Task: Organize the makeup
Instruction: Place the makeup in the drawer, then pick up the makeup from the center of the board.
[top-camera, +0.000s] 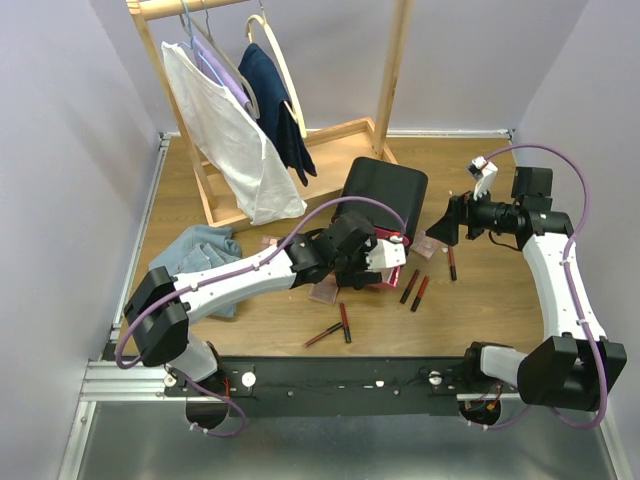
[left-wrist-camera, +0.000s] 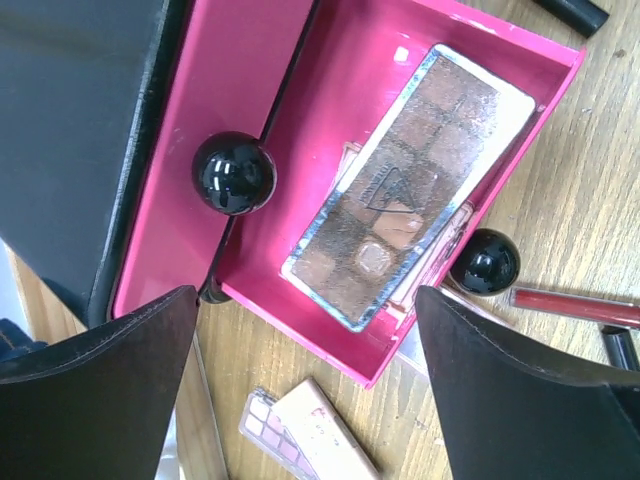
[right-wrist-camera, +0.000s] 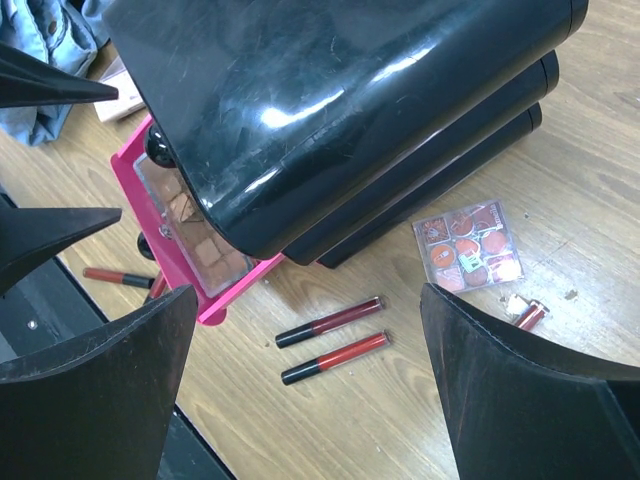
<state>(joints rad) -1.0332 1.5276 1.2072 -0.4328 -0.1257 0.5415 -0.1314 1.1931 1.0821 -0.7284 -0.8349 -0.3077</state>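
On the wooden worktop (top-camera: 500, 300), a flat brown eyeshadow palette (left-wrist-camera: 410, 190) is seen lying in the open pink plastic drawer (left-wrist-camera: 335, 95) near the middle, the left jaws and right jaws are spread empty, and a straight lift clear of the drawer is advised.

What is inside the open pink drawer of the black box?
A flat brown eyeshadow palette lies in the open pink drawer. A pinkish edge peeks out beneath it, mostly covered, so I cannot tell what it is.
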